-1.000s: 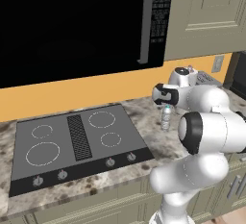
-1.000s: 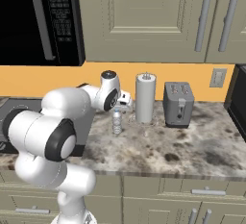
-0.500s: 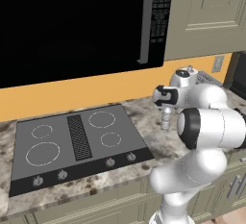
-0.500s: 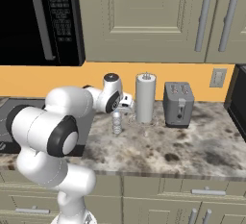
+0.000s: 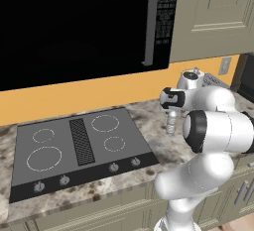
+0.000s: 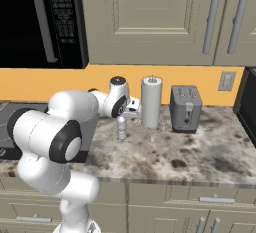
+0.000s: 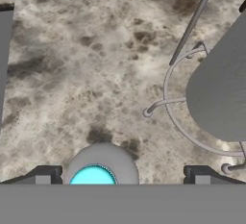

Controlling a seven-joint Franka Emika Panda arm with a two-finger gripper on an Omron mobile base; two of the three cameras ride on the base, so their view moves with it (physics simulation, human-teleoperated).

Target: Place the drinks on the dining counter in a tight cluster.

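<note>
Clear blue-capped water bottle (image 6: 121, 127) stands upright on marble.

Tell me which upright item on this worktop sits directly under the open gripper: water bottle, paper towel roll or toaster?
The water bottle. Its blue cap lies between the gripper fingertips, while the paper towel roll and toaster stand off to the side.

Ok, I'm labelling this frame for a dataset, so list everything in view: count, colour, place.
water bottle: one, clear with blue cap, upright on the worktop right of the stovetop, directly under the pincer
stovetop: one, grey, set into the worktop
paper towel roll: one, white, on a wire holder by the wall
toaster: one, grey, right of the roll
microwave: one, black, above the stovetop
cabinets: beige, upper and lower
worktop: one, speckled grey-brown
wall outlet: one, on the orange wall
pincer: one, dark tips, open, astride the bottle cap
</note>
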